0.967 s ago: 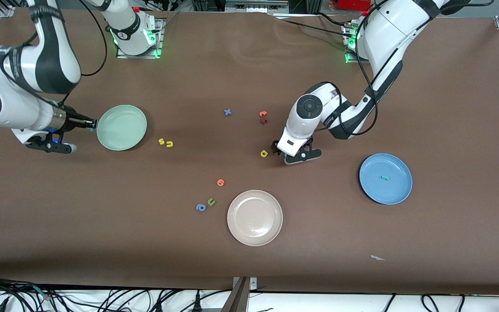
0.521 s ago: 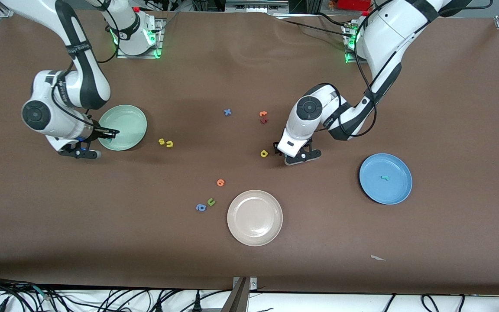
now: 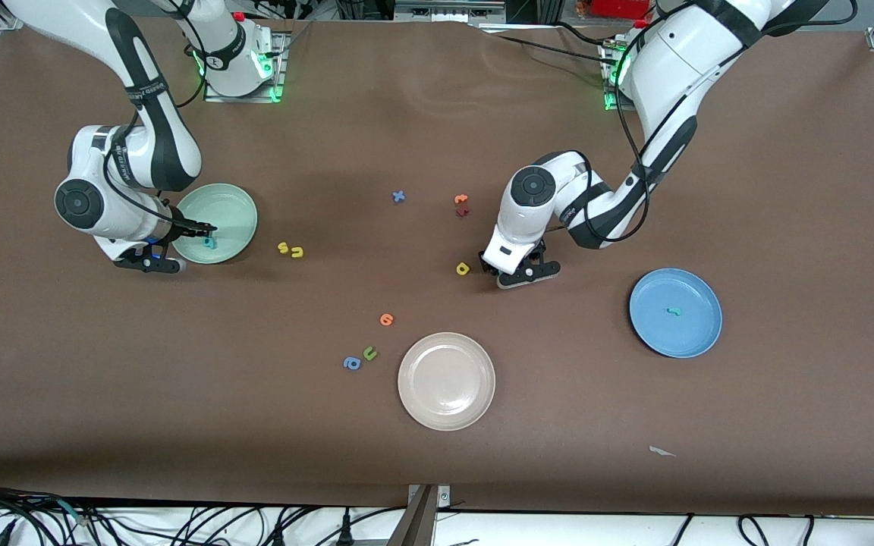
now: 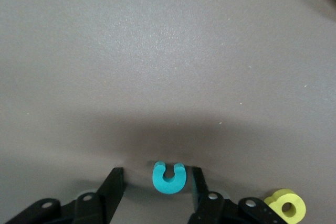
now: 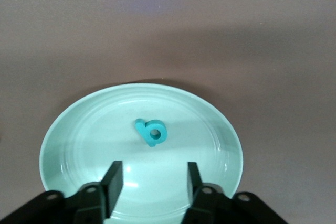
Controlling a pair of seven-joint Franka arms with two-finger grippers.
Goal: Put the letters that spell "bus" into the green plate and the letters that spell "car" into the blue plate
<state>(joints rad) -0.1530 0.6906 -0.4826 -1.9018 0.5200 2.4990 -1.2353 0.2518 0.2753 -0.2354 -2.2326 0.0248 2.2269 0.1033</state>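
Down at the right arm's end of the table, the right gripper (image 5: 151,178) hangs over the green plate (image 3: 234,208), fingers apart and empty; the teal b (image 5: 151,132) lies loose in the plate. The left gripper (image 4: 157,184) sits low on the table with its 2 fingers spread either side of the teal c (image 4: 168,177), not touching it. Its wrist hides the c from the front camera. The yellow a (image 3: 463,268) lies just beside that gripper. The blue plate (image 3: 653,334) holds the teal r (image 3: 675,311). The yellow s (image 3: 282,247) and yellow u (image 3: 297,252) lie near the green plate.

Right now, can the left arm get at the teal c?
Probably yes: the left gripper sits low with open fingers either side of the teal c; the yellow a lies outside them.
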